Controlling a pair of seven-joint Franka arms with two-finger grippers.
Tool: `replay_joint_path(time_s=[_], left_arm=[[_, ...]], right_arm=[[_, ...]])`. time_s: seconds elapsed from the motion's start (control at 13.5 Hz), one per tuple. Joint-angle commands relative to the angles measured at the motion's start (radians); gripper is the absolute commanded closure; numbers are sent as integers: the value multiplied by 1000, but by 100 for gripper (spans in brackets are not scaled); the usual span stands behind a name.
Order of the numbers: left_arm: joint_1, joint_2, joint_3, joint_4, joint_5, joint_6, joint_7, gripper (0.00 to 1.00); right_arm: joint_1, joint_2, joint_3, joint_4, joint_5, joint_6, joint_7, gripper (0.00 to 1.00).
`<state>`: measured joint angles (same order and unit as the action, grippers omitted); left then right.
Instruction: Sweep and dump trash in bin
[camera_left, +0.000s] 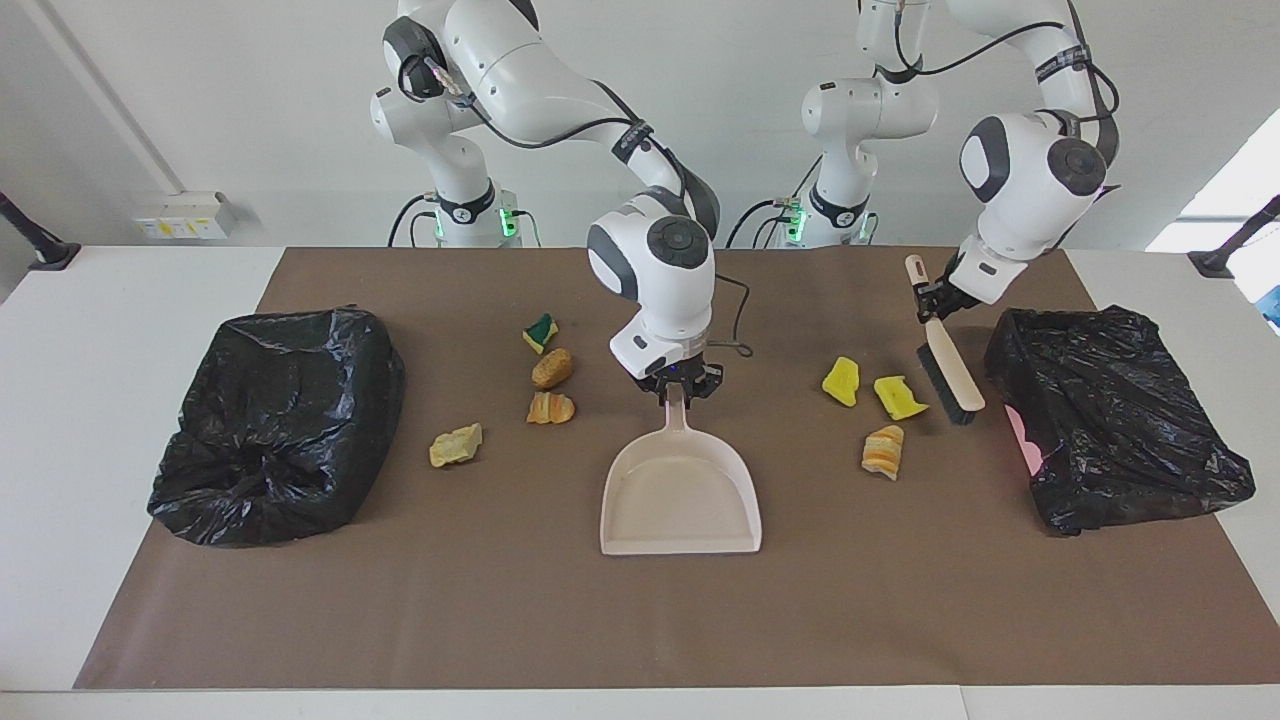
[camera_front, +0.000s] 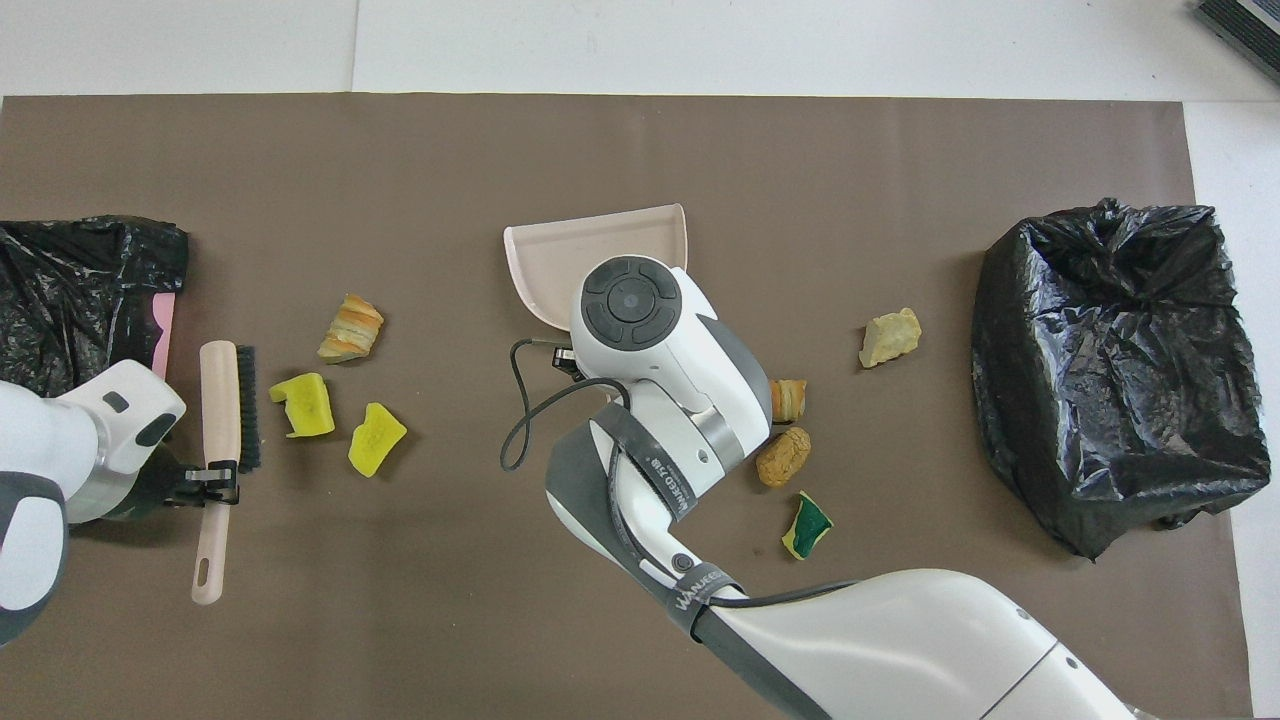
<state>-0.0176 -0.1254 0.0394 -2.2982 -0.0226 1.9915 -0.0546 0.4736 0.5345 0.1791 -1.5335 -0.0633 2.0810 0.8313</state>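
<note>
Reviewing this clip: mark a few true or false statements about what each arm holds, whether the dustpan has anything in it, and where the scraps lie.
1. The left gripper holds the brush by its handle. True.
2. The dustpan already has scraps in it. False: its tray is bare.
3. The right gripper is at the dustpan's handle. True.
4. The green-and-yellow sponge bit lies beside the brush. False: it lies toward the right arm's end of the table; the two yellow sponge pieces are beside the brush.
5. A black bag sits toward each end of the table. True.
</note>
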Motion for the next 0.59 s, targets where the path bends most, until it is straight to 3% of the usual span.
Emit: replay_joint_path(time_s=[0.0,0.3,0.52], left_arm=[[30,55,-12,26,15,38,-2,100],[28,75,-13,16,13,88,-16,100],[-28,81,-16,3,3,124,-63,100]], right_arm=[[-3,-27,7,-31,-13,2,-24,100],[-7,-42,8,-27,-12,-41,-65,100],[-15,-67,7,-27,-3,-47,-358,100]])
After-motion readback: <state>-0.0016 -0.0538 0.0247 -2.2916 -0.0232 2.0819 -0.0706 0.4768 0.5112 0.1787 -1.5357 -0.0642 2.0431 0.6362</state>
